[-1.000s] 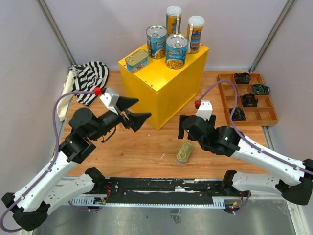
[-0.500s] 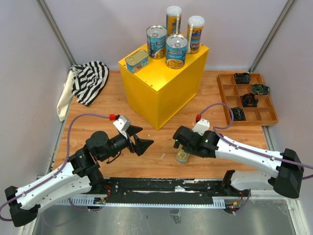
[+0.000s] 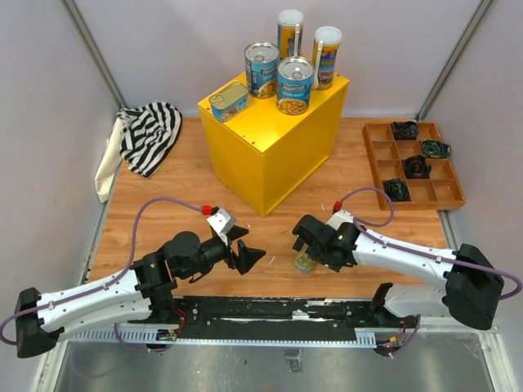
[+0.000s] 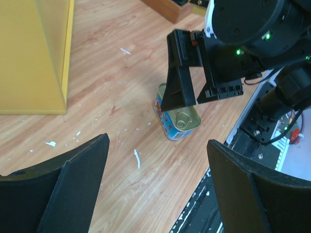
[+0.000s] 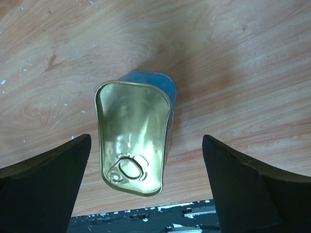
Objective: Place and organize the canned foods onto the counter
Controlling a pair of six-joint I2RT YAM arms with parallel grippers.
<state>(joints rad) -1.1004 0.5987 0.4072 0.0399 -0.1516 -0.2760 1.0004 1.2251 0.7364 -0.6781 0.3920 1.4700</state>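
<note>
Wide open, the right gripper (image 3: 306,243) hangs low over the wooden table (image 3: 188,196), just below the centre of the overhead view. Its two black fingers (image 5: 46,179) stand on either side of a flat golden tin (image 5: 133,145), and in the right wrist view bare wood shows between each finger and the tin, so nothing is gripped. The tin rests on the wood close to the table's near edge, its pull-tab lid facing the wrist camera and a strip of blue label showing behind.

Left of it in the overhead view, the left gripper (image 3: 245,257) hovers higher and spread wide, holding nothing and pointing toward the tin.

The yellow box (image 3: 274,151) stands in the upper middle of the overhead view. On its top are five cans: another golden tin (image 3: 228,101) at the left corner, two wide blue-labelled cans (image 3: 261,69) (image 3: 294,85) side by side, and two tall slim cans (image 3: 290,33) (image 3: 326,57) behind them.

A striped cloth (image 3: 147,135) lies at the left of the table. A brown compartmented tray (image 3: 444,193) with small black gadgets (image 3: 417,167) sits at the right.
</note>
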